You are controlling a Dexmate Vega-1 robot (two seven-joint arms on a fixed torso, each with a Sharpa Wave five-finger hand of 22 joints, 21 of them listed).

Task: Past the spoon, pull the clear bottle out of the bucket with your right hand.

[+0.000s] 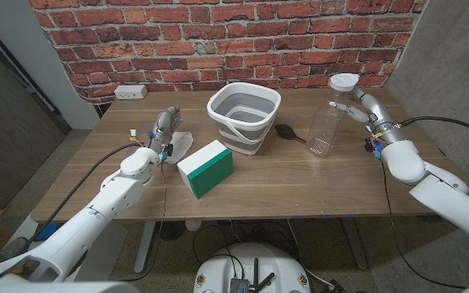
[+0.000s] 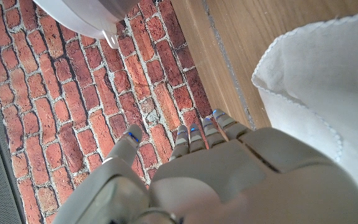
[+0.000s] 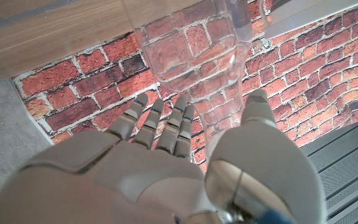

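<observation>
Right robot hand (image 1: 363, 104): at the upper right of the head view, fingers pointing up toward the brick wall, partly open beside the top of the clear bottle (image 1: 327, 122).
Clear bottle: out of the bucket (image 1: 243, 117), standing on the counter (image 1: 300, 181) to the right of it, white cap on top.
Right arm: comes in from the lower right corner.
Left robot hand (image 1: 165, 130): left of the middle, fingers a little apart, holding nothing, beside a white cloth (image 1: 180, 143).
Green and white box (image 1: 205, 168): in front of the bucket.
</observation>
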